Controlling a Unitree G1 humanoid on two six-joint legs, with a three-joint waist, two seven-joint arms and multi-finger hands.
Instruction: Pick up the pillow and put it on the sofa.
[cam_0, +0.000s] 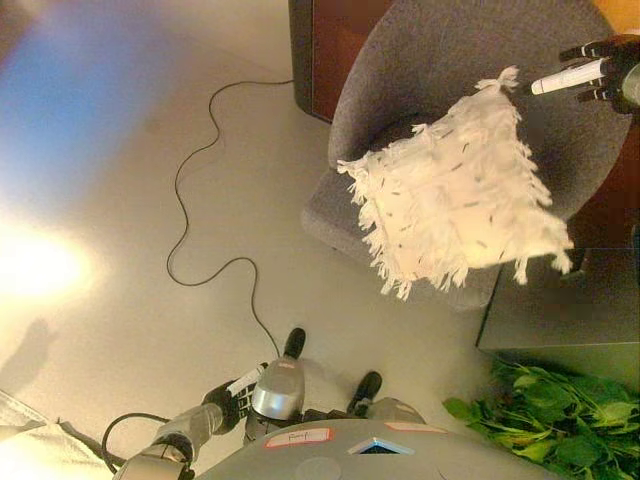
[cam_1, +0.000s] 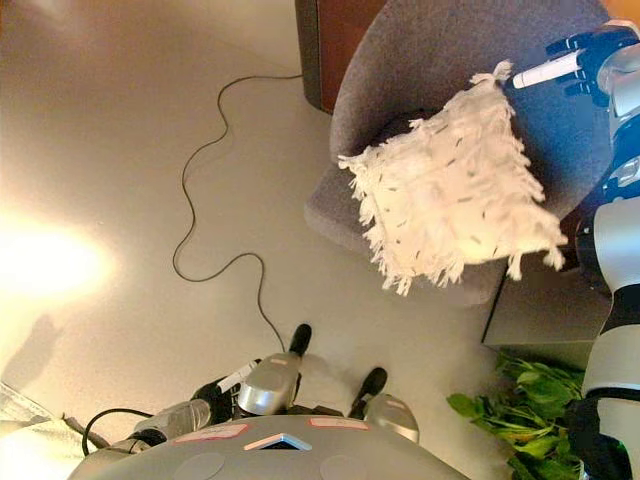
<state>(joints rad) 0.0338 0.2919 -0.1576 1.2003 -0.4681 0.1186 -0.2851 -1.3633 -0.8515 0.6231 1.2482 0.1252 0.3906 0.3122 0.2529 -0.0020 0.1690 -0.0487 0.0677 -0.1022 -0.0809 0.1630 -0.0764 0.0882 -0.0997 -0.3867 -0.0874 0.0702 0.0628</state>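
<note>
Just pillow (cam_0: 455, 195) beside right hand (cam_0: 598, 72)

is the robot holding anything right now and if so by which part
Nothing is visibly gripped: the right hand has straight fingers near the pillow's top corner.

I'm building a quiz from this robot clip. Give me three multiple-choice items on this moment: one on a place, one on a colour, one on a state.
1. Where is the pillow?
A. on the floor
B. on the grey chair
C. on the plant

2. What colour is the pillow?
A. white
B. red
C. black

3. How is the right hand?
A. clamped round the pillow
B. fingers extended by the pillow's top corner
C. resting on the floor

Key: B, it rests on the chair's seat; A, its fringed cover is white; B, the fingers stretch out beside the tassel.
</note>
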